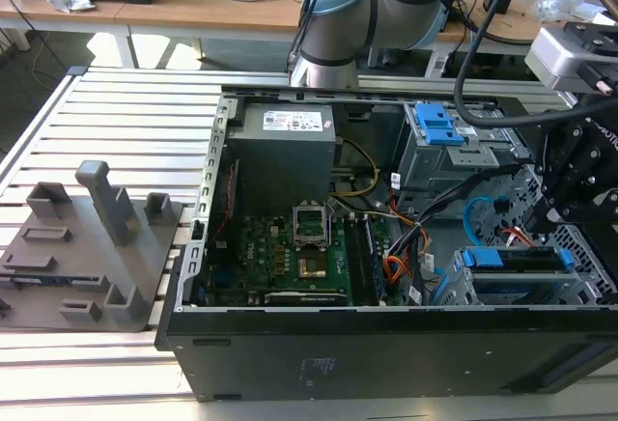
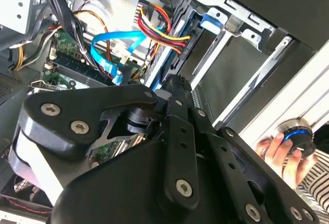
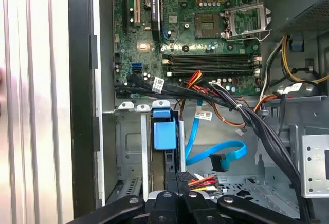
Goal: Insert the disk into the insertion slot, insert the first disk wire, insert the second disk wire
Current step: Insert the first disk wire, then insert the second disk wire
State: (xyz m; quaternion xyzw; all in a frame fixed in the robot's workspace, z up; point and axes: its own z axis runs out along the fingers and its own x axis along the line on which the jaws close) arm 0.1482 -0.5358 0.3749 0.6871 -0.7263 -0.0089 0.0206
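Observation:
The disk (image 1: pixel 512 260), framed by its blue carrier (image 3: pixel 164 131), sits inside the insertion slot (image 1: pixel 591 247), the light grey perforated cage at the exterior view's right. My gripper (image 3: pixel 179 180) hangs over the disk's rear end. It is shut on nothing, near the dark plug of a red, yellow and black wire bundle (image 3: pixel 203 183), which fans out beside the fingertips. In the second wrist view that bundle (image 2: pixel 162 29) runs to the disk's end beside the gripper (image 2: pixel 176 82). A thin orange-red cable (image 1: pixel 517 238) shows just behind the disk, with its plug hidden.
A light blue looped cable (image 3: pixel 216 154) and a thick black cable bundle (image 3: pixel 247 116) cross the bay beside the cage. A darker bay with a blue latch (image 1: pixel 436 126) stands further back. A person's hand (image 2: pixel 280 152) holds a blue-ringed knob outside the case.

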